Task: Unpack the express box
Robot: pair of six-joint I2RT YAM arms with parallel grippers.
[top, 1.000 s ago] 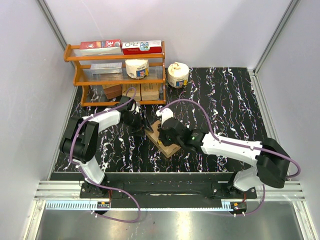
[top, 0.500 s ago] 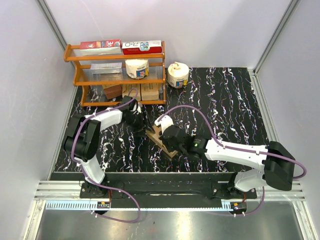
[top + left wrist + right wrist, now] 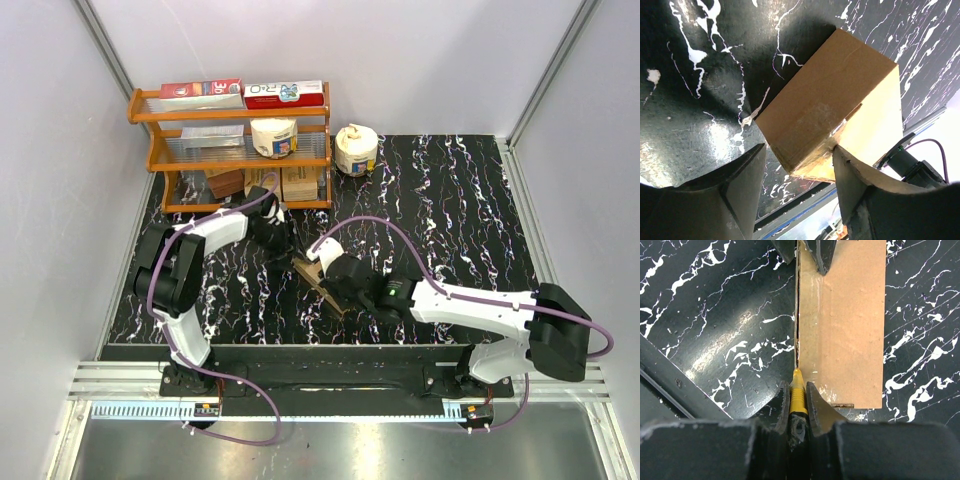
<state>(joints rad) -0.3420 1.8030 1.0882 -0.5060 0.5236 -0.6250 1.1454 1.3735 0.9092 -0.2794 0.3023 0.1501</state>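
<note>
Toward the worktop's near edge, left of middle: express box (image 3: 845, 325), long axis running straight ahead of right gripper (image 3: 797, 391), jaws clamped on yellow cutter (image 3: 798, 382) at its side seam. Left gripper (image 3: 797, 148) astride far end, jaws half-spread, grip unclear.

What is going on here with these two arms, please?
The right claw is shut on a slim yellow tool, its tip at a long edge seam of the flat brown cardboard box on the black marbled table. The left claw stands open astride the box's far corner. The box is not yet opened.
</note>
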